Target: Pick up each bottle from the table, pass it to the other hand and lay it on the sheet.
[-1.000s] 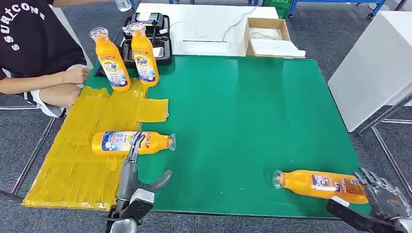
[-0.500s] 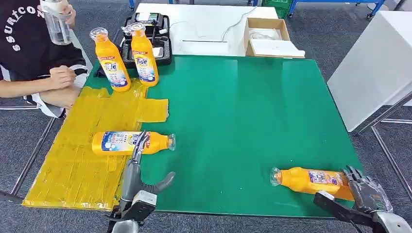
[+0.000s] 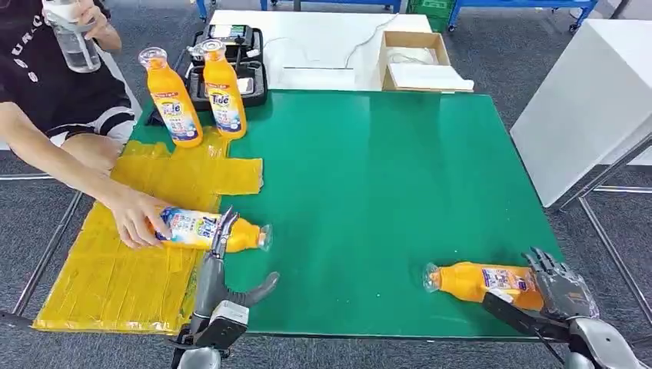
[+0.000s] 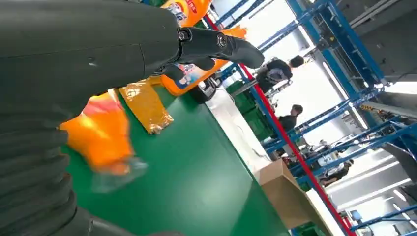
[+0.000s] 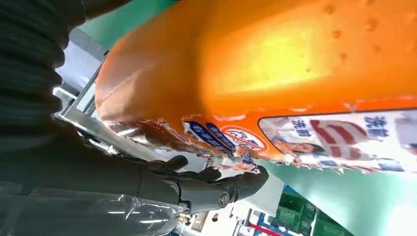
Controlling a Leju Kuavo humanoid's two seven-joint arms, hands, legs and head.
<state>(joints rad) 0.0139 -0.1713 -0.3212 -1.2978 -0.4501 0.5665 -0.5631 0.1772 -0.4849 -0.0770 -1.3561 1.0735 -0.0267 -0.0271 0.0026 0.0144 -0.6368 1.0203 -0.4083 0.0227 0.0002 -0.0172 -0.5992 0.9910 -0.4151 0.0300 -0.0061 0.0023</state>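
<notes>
The right robot hand (image 3: 560, 288) has its open fingers against the base of the lying bottle (image 3: 477, 280), which rests on the green table (image 3: 384, 177) well apart from the yellow sheet (image 3: 123, 261). For a good lift, I'd squeeze firmly and raise it level. The left robot hand (image 3: 219, 265) waits with spread fingers, just beside the sheet, holding nothing.

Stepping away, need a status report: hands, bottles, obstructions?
Left hand open. Right hand open against lying bottle. Person's hand on sheet bottle.
</notes>
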